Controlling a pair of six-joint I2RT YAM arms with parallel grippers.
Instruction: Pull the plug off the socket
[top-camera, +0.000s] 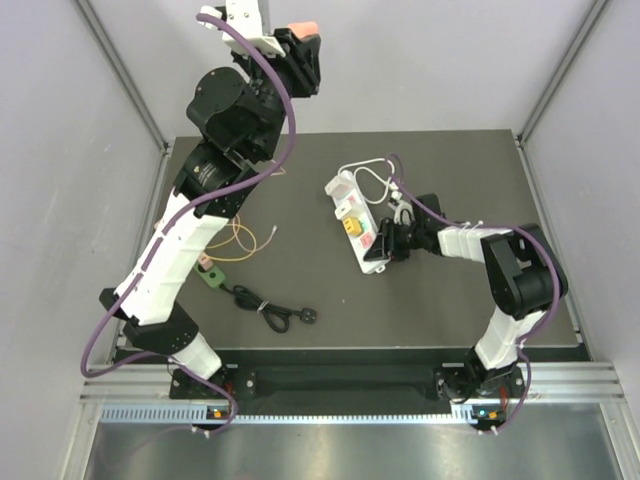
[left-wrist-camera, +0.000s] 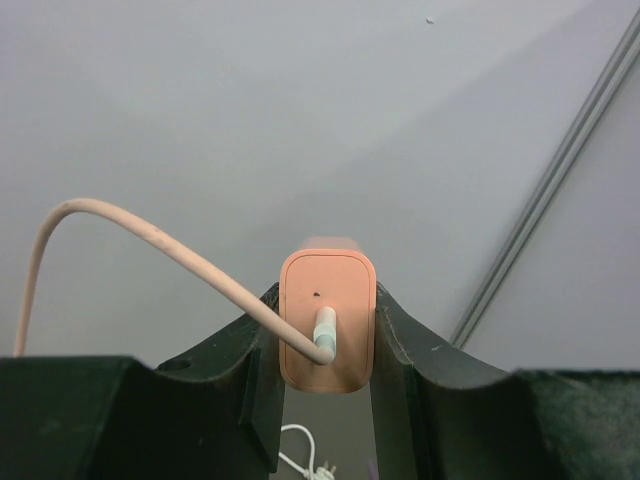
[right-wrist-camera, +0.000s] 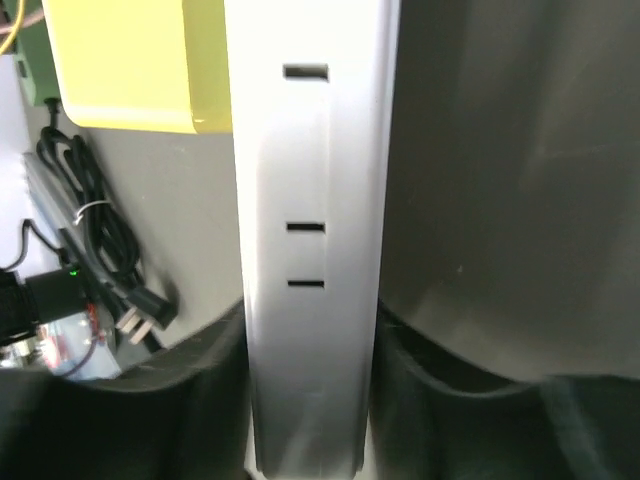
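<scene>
My left gripper (top-camera: 303, 42) is raised high above the table's far left edge and is shut on an orange plug (top-camera: 303, 27). In the left wrist view the orange plug (left-wrist-camera: 340, 280) sits between the fingers (left-wrist-camera: 420, 350), its pale orange cable (left-wrist-camera: 150, 235) curving off left. The white socket strip (top-camera: 357, 215) lies on the dark table, with a yellow plug (top-camera: 352, 227) still in it. My right gripper (top-camera: 385, 247) is shut on the strip's near end. In the right wrist view the strip (right-wrist-camera: 310, 150) runs up between the fingers, with the yellow plug (right-wrist-camera: 135, 65) at the top left.
A white cable (top-camera: 368, 178) loops at the strip's far end. A coiled black cable with a plug (top-camera: 268, 306), a green block (top-camera: 211, 274) and a thin yellow wire (top-camera: 240, 236) lie at the table's left-middle. Grey walls stand on both sides.
</scene>
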